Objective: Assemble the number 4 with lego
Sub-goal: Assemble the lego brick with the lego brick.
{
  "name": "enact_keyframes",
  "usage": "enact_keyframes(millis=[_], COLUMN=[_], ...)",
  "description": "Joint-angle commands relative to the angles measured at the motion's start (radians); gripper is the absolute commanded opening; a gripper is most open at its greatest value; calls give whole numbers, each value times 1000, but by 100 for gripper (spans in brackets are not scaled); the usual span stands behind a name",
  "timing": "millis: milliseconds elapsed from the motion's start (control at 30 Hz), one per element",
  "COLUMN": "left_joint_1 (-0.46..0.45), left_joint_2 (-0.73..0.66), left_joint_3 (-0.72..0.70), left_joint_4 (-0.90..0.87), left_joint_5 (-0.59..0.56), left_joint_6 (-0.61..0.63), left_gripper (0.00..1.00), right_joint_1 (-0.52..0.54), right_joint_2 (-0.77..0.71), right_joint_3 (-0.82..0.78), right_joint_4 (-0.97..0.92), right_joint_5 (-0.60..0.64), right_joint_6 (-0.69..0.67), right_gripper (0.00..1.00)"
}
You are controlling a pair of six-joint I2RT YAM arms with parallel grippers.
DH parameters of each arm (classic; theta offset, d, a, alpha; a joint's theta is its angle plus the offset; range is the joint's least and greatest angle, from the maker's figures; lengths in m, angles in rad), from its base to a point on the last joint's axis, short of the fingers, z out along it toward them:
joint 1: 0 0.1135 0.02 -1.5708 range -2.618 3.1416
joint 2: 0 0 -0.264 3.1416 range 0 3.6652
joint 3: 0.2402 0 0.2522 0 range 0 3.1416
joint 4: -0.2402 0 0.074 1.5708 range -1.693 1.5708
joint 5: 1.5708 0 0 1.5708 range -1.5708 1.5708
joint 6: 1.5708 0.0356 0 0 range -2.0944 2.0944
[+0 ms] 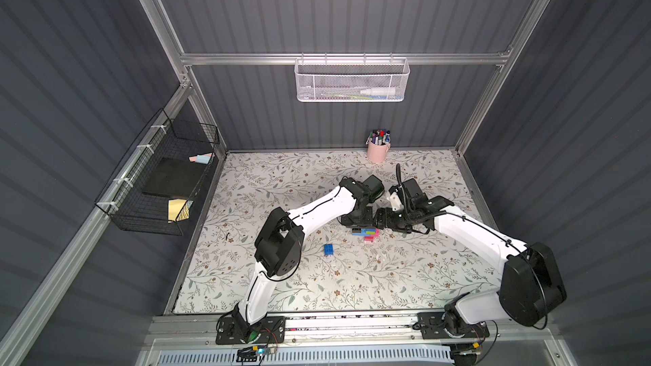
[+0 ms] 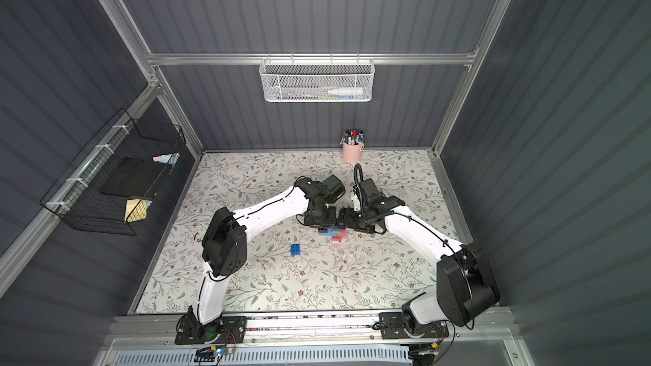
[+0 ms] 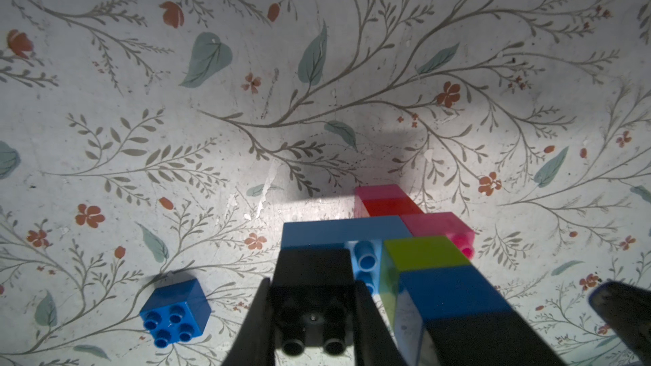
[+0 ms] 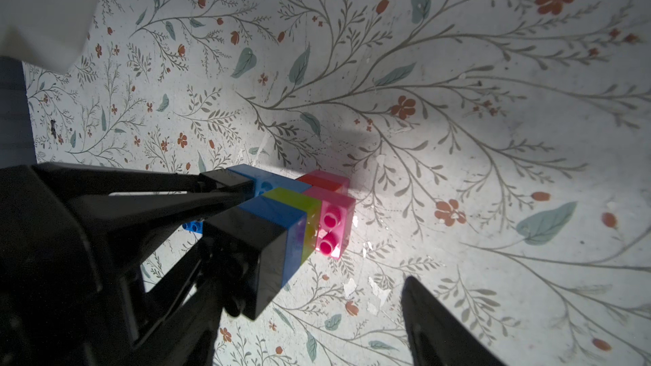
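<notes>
Left wrist view: my left fingers [image 3: 259,325] are clamped on a black brick [image 3: 313,269], one finger on each side, with its studs facing the camera. This black brick is joined to the end of a long light blue brick [image 3: 341,230], which is part of the brick figure [image 3: 422,253]. Beside the held brick runs a column of lime green, dark blue and black bricks. Pink and red bricks sit beyond the light blue one. A loose blue brick [image 3: 176,311], studs showing, lies on the floral desk [image 3: 211,156], apart from the figure. One tip of my right fingers [image 3: 623,311] shows at the picture's edge, clear of the column's black end.

Right wrist view: my right fingers [image 4: 429,329] stand open. The one finger I can see is apart from the brick figure [image 4: 292,213], with bare desk between them. I cannot make out the opposite finger against the dark body of my left arm.

Top views: in both top views the brick figure [image 1: 366,233] [image 2: 334,234] lies near the middle of the desk, just beside my two wrists where they meet. The loose blue brick [image 1: 328,249] [image 2: 295,249] sits near it, toward my left arm's side and closer to the arm bases. A pink cup of pens [image 1: 377,152] stands at the far edge of the desk.
</notes>
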Motion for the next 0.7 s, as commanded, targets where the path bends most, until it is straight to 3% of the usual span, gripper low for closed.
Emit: enact_keyframes(millis=[0,667], left_joint_1=[-12,-28], left_joint_2=[52,81], left_joint_3=[1,8], left_joint_4=[-27,-30], left_joint_5=[-8,22], left_joint_6=[17,55], left_gripper=[0,0], right_joint_1=[-2,-7], right_joint_2=[15,18], right_joint_3=[-44,-63], right_joint_4=[-87,-83], right_joint_5=[50,50], right_joint_6=[-12,-11], right_gripper=[79,77])
